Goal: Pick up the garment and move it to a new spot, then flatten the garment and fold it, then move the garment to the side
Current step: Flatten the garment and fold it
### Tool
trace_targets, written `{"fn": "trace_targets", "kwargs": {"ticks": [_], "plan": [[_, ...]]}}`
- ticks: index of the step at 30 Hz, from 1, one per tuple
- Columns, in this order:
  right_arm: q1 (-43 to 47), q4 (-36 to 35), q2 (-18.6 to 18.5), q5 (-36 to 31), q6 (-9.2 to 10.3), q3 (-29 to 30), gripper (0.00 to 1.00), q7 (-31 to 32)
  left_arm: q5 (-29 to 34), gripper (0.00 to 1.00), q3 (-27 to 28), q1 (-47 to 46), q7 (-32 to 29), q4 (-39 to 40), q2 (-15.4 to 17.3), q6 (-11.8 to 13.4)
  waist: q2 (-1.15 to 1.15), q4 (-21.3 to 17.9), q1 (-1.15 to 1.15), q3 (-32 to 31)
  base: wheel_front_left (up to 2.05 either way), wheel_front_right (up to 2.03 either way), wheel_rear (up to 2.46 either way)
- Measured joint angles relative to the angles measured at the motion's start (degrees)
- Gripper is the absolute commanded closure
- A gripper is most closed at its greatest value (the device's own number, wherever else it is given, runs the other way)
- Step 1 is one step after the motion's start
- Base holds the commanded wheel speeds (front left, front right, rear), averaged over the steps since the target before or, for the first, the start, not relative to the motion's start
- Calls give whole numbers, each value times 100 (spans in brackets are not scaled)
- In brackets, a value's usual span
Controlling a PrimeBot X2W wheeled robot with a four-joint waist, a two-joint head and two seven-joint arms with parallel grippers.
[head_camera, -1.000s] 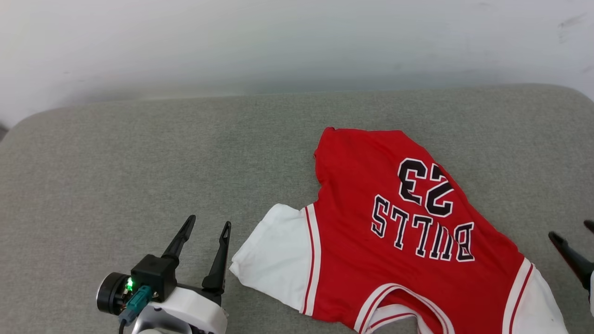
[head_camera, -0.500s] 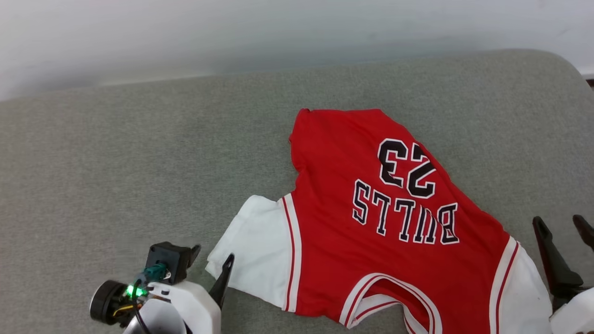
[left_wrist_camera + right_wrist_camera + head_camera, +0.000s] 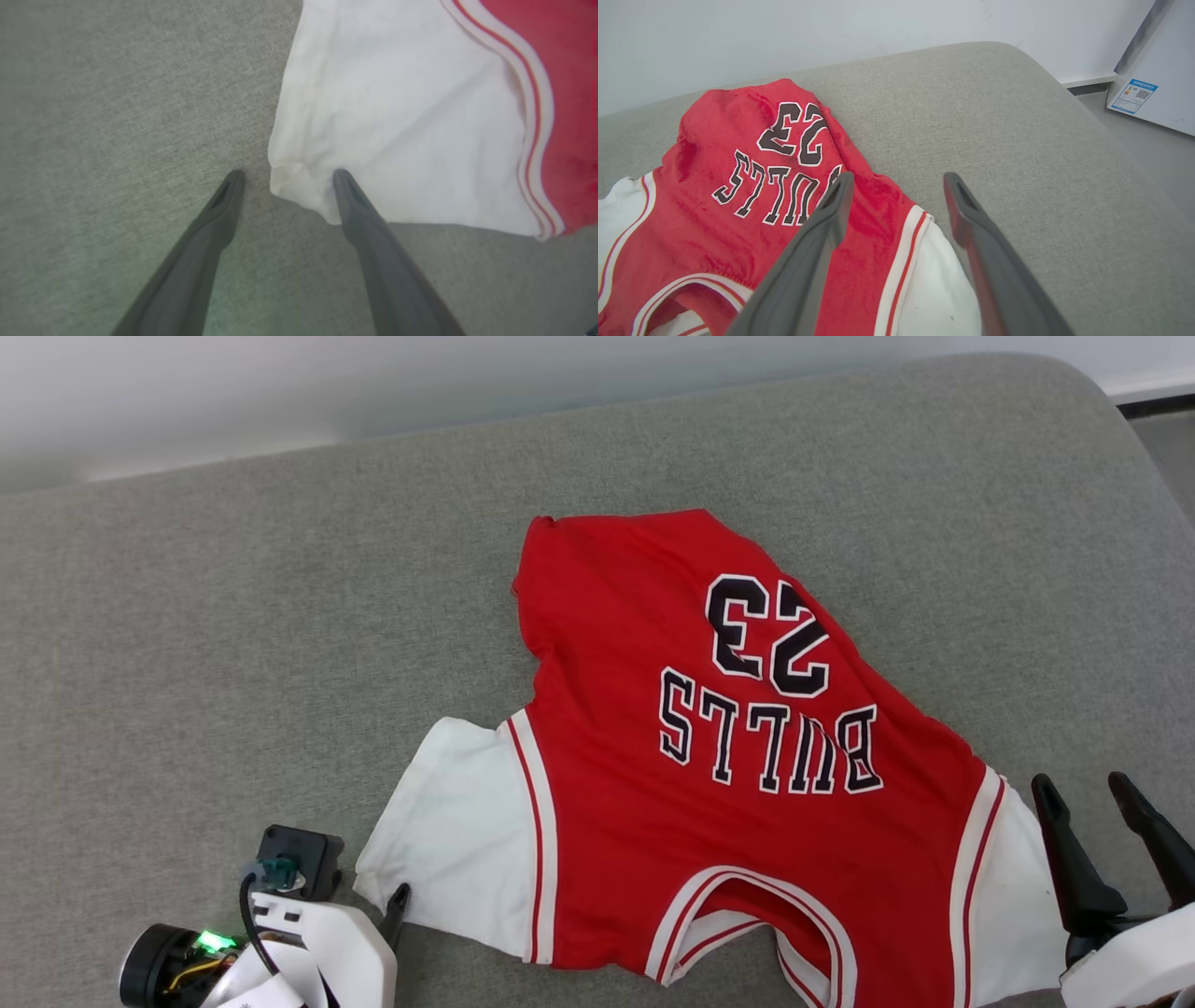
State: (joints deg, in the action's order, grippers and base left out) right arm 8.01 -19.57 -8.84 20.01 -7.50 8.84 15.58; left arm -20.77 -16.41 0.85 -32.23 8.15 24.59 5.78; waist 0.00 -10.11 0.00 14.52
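A red jersey (image 3: 616,644) is spread on a grey fabric cushion (image 3: 233,616), right of the middle in the head view, with its collar (image 3: 747,915) turned toward the robot. Black, white-outlined letters reading "BULLS" and the number "23" are seen upside down. The short sleeves are white and edged with red-and-white stripes, and the same stripes trim the collar. The far end is narrowed and its right edge runs at a slant. The left gripper (image 3: 288,176) is held open at the outer corner of the left sleeve (image 3: 448,831); one finger (image 3: 355,205) lies over the sleeve's edge, the other on bare cushion. The right gripper (image 3: 1083,789) is also spread open, just beside the right sleeve (image 3: 1013,896).
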Motion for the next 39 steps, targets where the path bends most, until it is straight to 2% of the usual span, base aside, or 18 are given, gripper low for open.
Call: {"fn": "trace_targets", "kwargs": {"ticks": [2, 3, 4, 5, 10, 14, 15, 16, 19, 24, 30, 39], "plan": [[-5, 64, -2, 3, 0, -21, 0, -18, -7, 0, -5, -27, -85, -69, 24, -4, 0, -48, 0, 78, 0, 0, 0], [-11, 82, -4, 14, 0, -46, 0, -30, -12, 5, -4, -53, -124, -103, 35, -4, 0, -69, 0, 117, 0, 0, 0], [-32, 104, -8, 19, 0, -63, 0, -44, -18, 59, -10, -90, -164, -146, 48, -5, 0, -88, 0, 153, 0, 0, 0], [-66, 125, -14, 19, 0, -82, 0, -51, -41, 100, 2, -121, -188, -182, 54, -8, 0, -104, 0, 187, 0, 0, 0], [-70, 292, -86, 35, 0, -224, 0, 29, -101, 100, 88, -269, 8, -325, -3, 34, 0, -133, 0, 245, 0, 0, 0], [65, 405, -155, 36, 0, -243, 0, 409, -88, 100, 233, -362, 385, -337, -101, 153, 0, -88, 0, 167, 0, 0, 0], [135, 431, -160, 36, 0, -235, 0, 570, -136, 100, 300, -372, 464, -308, -144, 182, 0, -74, 0, 139, 0, 0, 0], [428, 460, -145, 33, -1, -105, 0, 1167, -157, 100, 493, -366, 680, -142, -122, 300, 0, -20, 0, 45, 0, 0, 0], [715, 448, -33, 12, 0, 12, 0, 1903, -112, 100, 560, -300, 728, 88, -38, 352, 0, 49, 0, -22, 0, 0, 0], [848, 318, 180, -157, 0, 162, 0, 2536, -87, 100, 537, -131, 692, 435, -19, 422, 0, 177, 0, -86, 0, 0, 0], [759, 511, 332, -412, 0, 126, 0, 2679, -43, 100, 438, -37, 667, 665, -25, 477, 0, 354, 0, -100, 0, 0, 0], [393, 1169, 364, -971, 0, 292, 0, 2687, -5, 100, 288, -22, 617, 845, -67, 478, 0, 622, 0, -11, 0, 0, 0]]}}
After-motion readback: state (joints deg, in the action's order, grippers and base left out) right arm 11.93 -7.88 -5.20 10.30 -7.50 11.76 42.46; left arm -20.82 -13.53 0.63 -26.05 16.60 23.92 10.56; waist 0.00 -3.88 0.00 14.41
